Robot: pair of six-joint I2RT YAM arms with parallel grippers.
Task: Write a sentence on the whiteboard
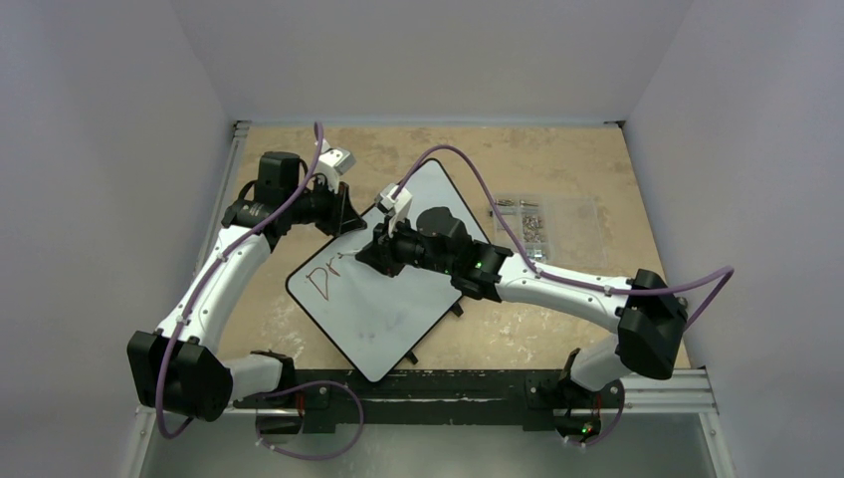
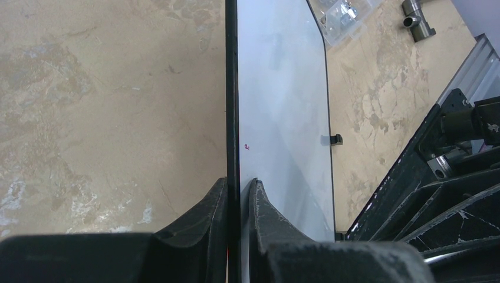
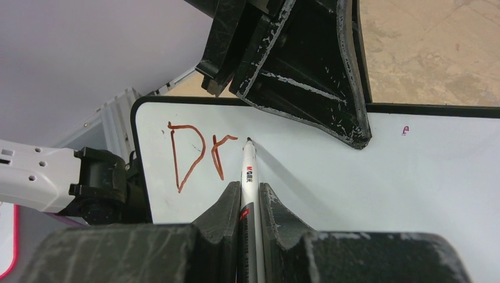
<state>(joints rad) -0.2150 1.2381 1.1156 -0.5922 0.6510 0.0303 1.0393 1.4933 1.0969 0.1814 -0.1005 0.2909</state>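
Observation:
The whiteboard [image 1: 383, 299] lies tilted on the table, with red letters "Dr" [image 3: 194, 156] near its left corner. My left gripper [image 1: 343, 214] is shut on the board's far edge; in the left wrist view the jaws [image 2: 237, 188] pinch the black rim [image 2: 232, 88]. My right gripper [image 1: 376, 254] is shut on a white marker [image 3: 247, 177] over the board. The marker's tip [image 3: 249, 140] rests on the board just right of the "r". The left gripper's fingers [image 3: 330, 88] show at the top of the right wrist view.
A small clear compartment box [image 1: 542, 221] with small parts sits on the table right of the board; it also shows in the left wrist view [image 2: 345, 15]. A small black fitting [image 2: 417, 20] lies near it. A metal rail [image 1: 478, 393] runs along the near table edge.

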